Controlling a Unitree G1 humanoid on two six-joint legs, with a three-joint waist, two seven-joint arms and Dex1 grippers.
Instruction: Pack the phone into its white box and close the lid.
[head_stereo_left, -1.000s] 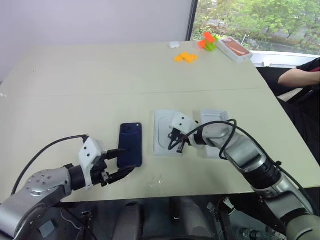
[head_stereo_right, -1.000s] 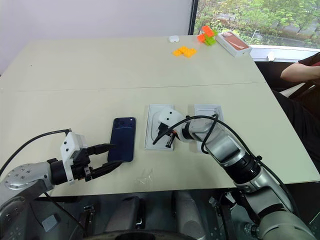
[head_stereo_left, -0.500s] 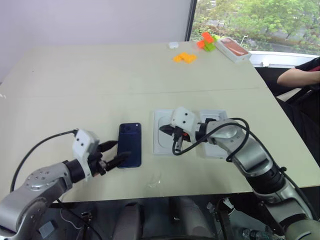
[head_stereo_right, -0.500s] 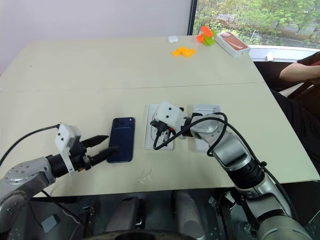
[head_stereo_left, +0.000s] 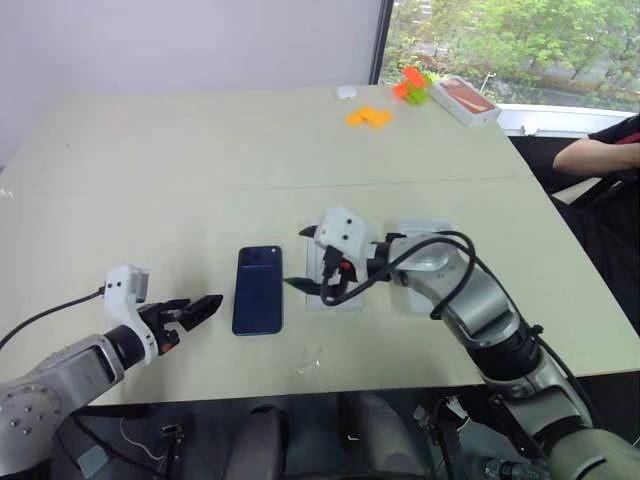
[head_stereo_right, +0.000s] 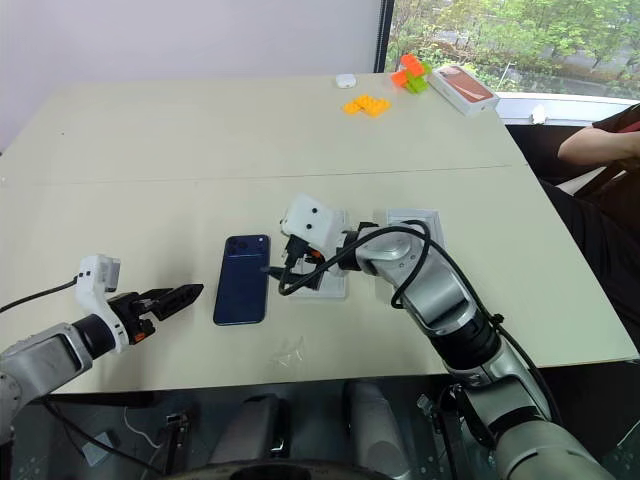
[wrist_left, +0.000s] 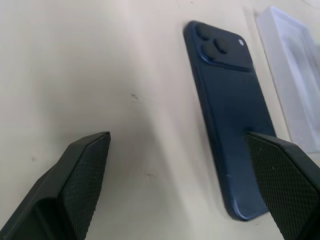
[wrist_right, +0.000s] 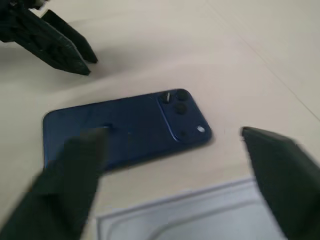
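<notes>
The dark blue phone (head_stereo_left: 258, 290) lies flat on the table, camera block at the far end. My left gripper (head_stereo_left: 205, 303) is open, low over the table just left of the phone and apart from it. My right gripper (head_stereo_left: 300, 258) is open too. It hovers over the white recessed tray (head_stereo_left: 318, 299) with its fingertips at the phone's right edge. Both wrist views show the phone (wrist_left: 230, 95) between wide-spread fingers. The lid (head_stereo_left: 425, 229), a shallow white cover, lies beyond my right arm and is mostly hidden by it. The white, orange-topped box is far back right.
A scrap of clear plastic (head_stereo_left: 312, 360) lies near the table's front edge. Far back right are orange blocks (head_stereo_left: 370, 115), an orange-green toy (head_stereo_left: 415, 82), an orange-topped box (head_stereo_left: 470, 97) and a small white object (head_stereo_left: 347, 90). A person's arm (head_stereo_left: 600, 152) rests at the right.
My left gripper has drawn back to the left, off the phone's near corner, and rolled. My right gripper has swung left over the recessed tray toward the phone and opened.
</notes>
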